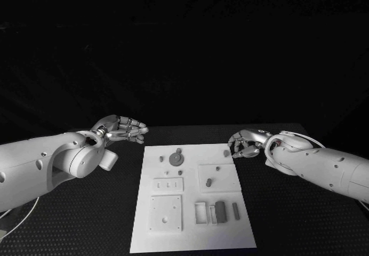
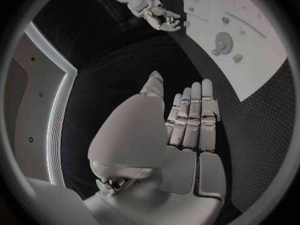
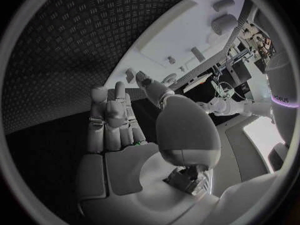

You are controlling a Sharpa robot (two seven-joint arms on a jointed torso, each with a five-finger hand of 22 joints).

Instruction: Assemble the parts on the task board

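The white task board (image 1: 192,234) lies in the middle of the table, also seen as task board (image 2: 256,75) and task board (image 3: 175,35). On it are a grey gear (image 1: 177,158) (image 2: 223,40), a small oval part (image 1: 208,182), a dark oblong part (image 1: 221,209) (image 3: 223,23) and a slim bar (image 1: 235,212). My left hand (image 1: 121,129) (image 2: 187,120) hovers off the board's far left corner, fingers straight, holding nothing. My right hand (image 1: 246,143) (image 3: 119,130) (image 2: 156,14) hangs at the board's far right corner near a small peg (image 1: 226,153), fingers loosely bent and empty.
The board carries raised square plates (image 1: 167,213) with holes and a slotted holder (image 1: 200,212). Black textured table (image 1: 307,224) surrounds the board on every side, and its far edge runs just behind both hands.
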